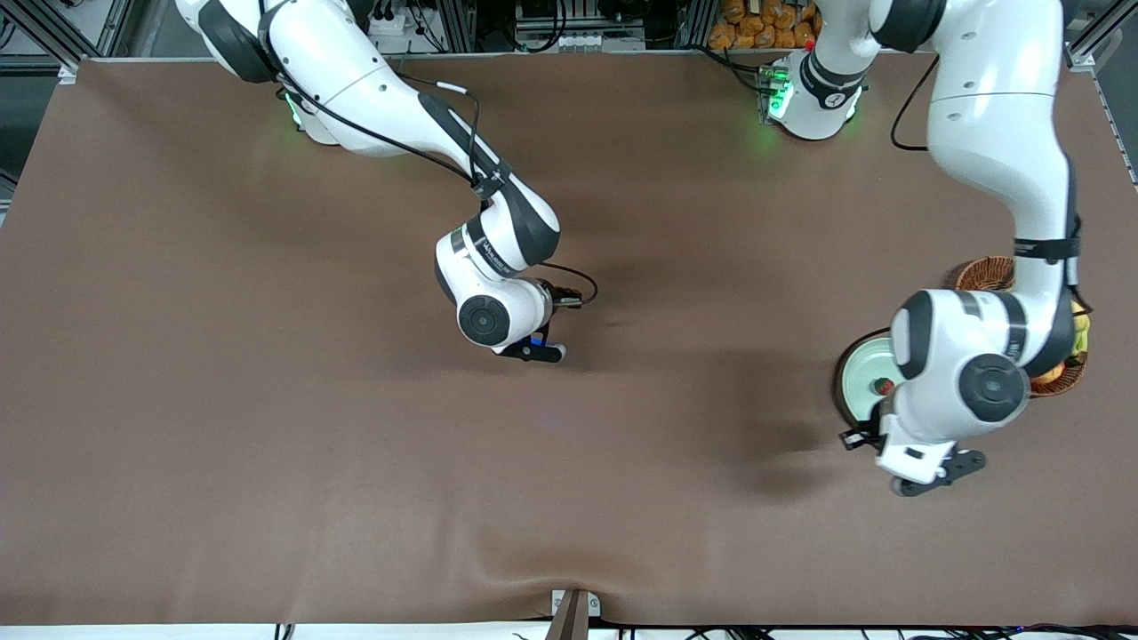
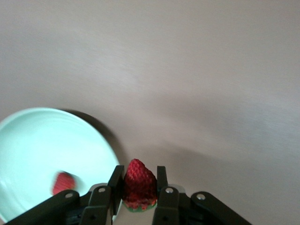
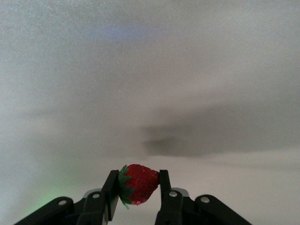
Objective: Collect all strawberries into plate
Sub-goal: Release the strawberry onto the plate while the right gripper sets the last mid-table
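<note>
Nearest the front camera is the left gripper point(image 1: 925, 467), hanging in the air over the bare brown table cover point(image 1: 267, 400) just off the plate's rim, at the left arm's end of the table. In the left wrist view its two black fingers point(image 2: 164, 187) are clamped on a strawberry point(image 2: 138, 190), red tip pointing away from the wrist and a sliver of green cap showing at its base. The pale mint-green plate point(image 1: 861, 378) lies on the table partly hidden under the left arm's wrist, and the same plate point(image 2: 42, 140) fills one corner of the left wrist view. A second strawberry point(image 1: 883, 386) rests inside the plate, close to the middle; the left wrist view shows it point(image 2: 62, 182) as a blurred red spot on the glossy surface. Just beside the plate, farther from the front camera, a brown wicker basket point(image 1: 987, 273) sits mostly covered by the arm, with yellow fruit point(image 1: 1079, 338) peeking out. The right gripper point(image 1: 533, 349) is up over the open middle of the table, well apart from the plate. Its fingers point(image 3: 165, 187) pinch a third strawberry point(image 3: 138, 183), held sideways with the dark green leafy cap turned against one finger.
</note>
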